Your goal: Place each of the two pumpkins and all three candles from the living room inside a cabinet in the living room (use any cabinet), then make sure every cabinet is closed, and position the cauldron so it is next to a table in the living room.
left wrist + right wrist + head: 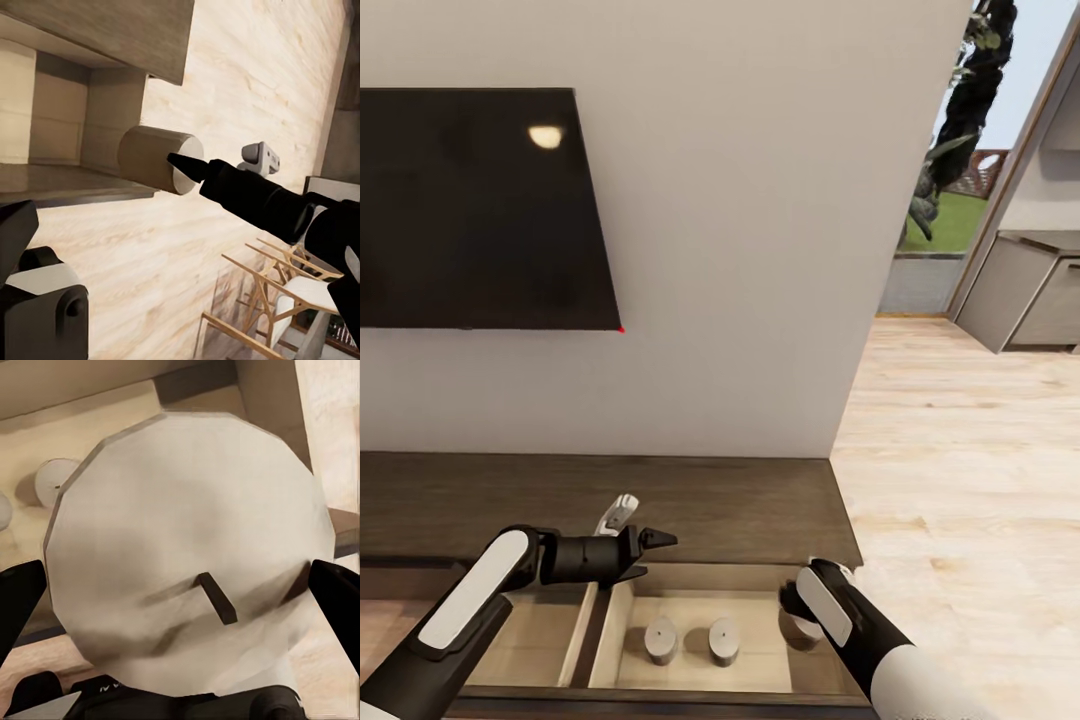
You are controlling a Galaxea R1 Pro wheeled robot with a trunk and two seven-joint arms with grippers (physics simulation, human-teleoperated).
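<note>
R gripper [180,585] pinching a stubby beige-grey candle [187,555] btwn its jaws, lower right of head view; two more beige candles [661,640] standing in open pale-wood drawer [760,672] of dark brown cabinet [740,505]; L gripper [656,552] jaws spread, holding nothing

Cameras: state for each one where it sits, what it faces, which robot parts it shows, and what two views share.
Head view: high on the robot, looking down at the cabinet, its open drawer with two candles, both arms.
Left wrist view: by the left gripper, facing floor and chairs; black fingers.
Right wrist view: by the right gripper, on the held candle.
Shared: head and right wrist views show the drawer's candles.
</note>
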